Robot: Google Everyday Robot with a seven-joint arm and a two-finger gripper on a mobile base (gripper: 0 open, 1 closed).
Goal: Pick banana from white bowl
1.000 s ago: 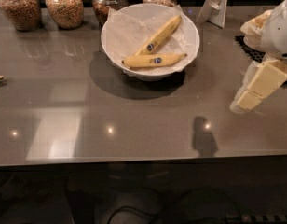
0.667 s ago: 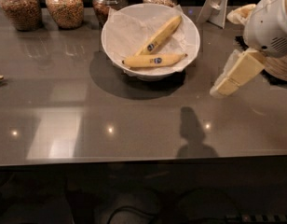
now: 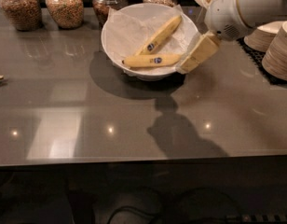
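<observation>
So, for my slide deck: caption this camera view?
Cream gripper beside paper-lined round white bowl holding two yellow bananas on grey table.

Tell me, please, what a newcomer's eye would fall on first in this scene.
The white bowl at the back centre of the grey table draws the eye first, lined with crinkled paper and holding a front banana lying crosswise and a rear banana angled behind it. Next comes the robot's cream gripper, poised at the bowl's right rim as pictured.
</observation>
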